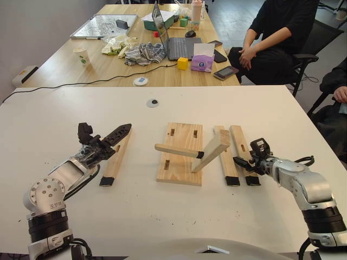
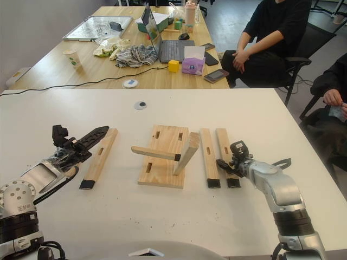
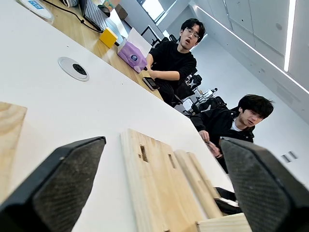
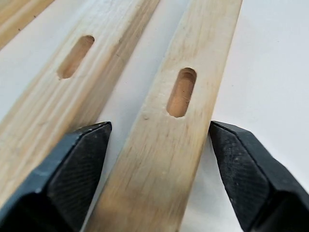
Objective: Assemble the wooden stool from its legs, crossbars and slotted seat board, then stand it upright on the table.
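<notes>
Right gripper (image 4: 159,157) is sitting open astride the outer leg (image 4: 186,43) at 3 o'clock of the seat board (image 1: 179,157), left gripper (image 1: 103,138) hanging open over the 9 o'clock leg (image 1: 116,158); closing this near the leg's end is risking it pivoting and knocking the neighbouring leg (image 4: 113,60).

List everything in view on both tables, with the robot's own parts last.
Seat board: 1, pale wood, slotted, flat mid white table.
Legs: 4, pale wood; one on the left, two flat right of the board, one tilted on its right edge.
Crossbar: 1, pale wood, joined to the tilted leg, over the board.
Cable port: 1, grey, far side of the white table.
Laptop: 1, grey, wooden table behind.
Tissue box: 1, purple, same table.
Block: 1, yellow, beside it.
Cup: 1, white, same table.
Left gripper: open, over the left leg.
Right gripper: open, astride a right-hand leg.
</notes>
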